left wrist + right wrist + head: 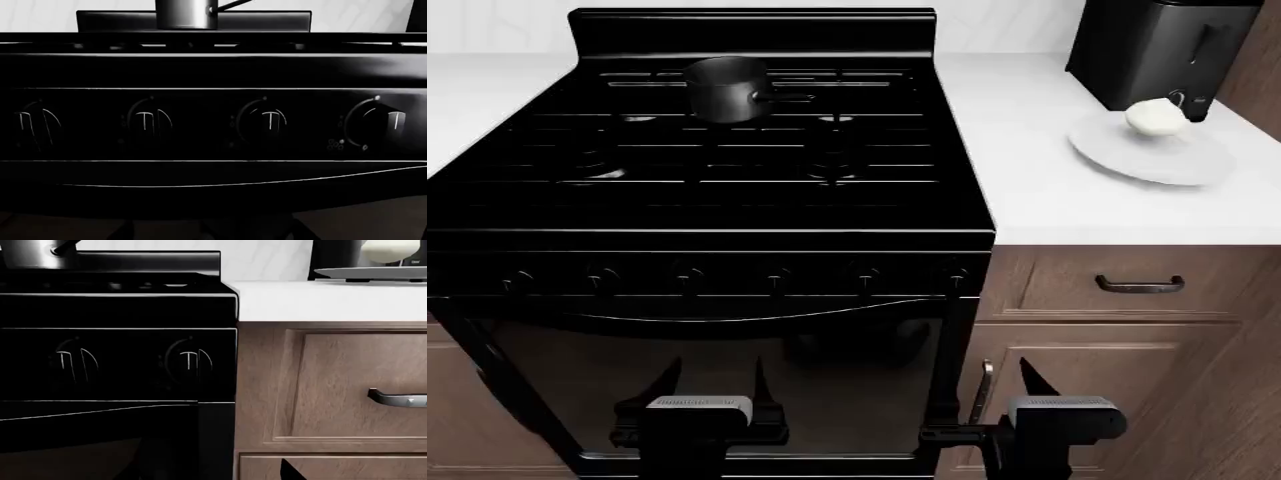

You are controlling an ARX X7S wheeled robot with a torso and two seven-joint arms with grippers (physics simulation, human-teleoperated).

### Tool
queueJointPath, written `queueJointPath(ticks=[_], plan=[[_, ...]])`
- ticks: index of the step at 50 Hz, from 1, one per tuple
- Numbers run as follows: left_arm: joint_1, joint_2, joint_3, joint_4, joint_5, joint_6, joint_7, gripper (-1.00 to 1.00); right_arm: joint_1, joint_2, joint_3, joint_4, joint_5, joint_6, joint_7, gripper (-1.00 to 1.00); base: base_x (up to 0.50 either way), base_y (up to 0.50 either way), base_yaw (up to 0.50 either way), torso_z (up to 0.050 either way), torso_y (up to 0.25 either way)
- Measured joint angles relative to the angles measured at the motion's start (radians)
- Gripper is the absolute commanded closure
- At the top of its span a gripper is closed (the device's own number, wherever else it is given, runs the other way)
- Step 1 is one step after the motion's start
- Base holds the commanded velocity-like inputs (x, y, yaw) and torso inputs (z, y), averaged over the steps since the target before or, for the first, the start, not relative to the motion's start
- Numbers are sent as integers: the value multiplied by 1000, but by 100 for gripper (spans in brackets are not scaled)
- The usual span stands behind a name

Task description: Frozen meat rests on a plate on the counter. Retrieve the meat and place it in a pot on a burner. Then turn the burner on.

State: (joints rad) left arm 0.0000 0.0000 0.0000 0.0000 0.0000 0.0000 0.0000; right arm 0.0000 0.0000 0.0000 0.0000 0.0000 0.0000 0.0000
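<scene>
The frozen meat (1156, 117), a creamy-white lump, sits on the pale plate (1134, 158) on the white counter (1028, 190) at the right, in front of a black toaster. The dark metal pot (726, 88) stands on a back burner of the black stove, its handle pointing right. My left gripper (711, 385) is open and empty, low in front of the oven door. My right gripper (1010, 385) is open and empty, low by the cabinet beside the stove. The right wrist view shows the meat (390, 250), plate (373, 273) and pot (30, 254). The left wrist view shows the pot (187, 14).
A row of burner knobs (777, 278) runs along the stove front; some show in the left wrist view (270, 121) and the right wrist view (189, 360). The black toaster (1161, 50) stands at the back right. A drawer handle (1140, 285) sits under the counter.
</scene>
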Motion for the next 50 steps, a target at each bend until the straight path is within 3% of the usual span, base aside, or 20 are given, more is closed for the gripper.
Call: queueJointPath(ticks=[9, 50], plan=[[-5, -17, 19, -10, -19, 1, -17, -100, 8, 16, -22, 24, 21, -20, 16, -100, 0, 0, 0, 0, 0], [-24, -87, 115, -37, -74, -18, -76, -100, 33, 85, -101, 65, 80, -66, 104, -100, 0, -488, 0, 0, 0]])
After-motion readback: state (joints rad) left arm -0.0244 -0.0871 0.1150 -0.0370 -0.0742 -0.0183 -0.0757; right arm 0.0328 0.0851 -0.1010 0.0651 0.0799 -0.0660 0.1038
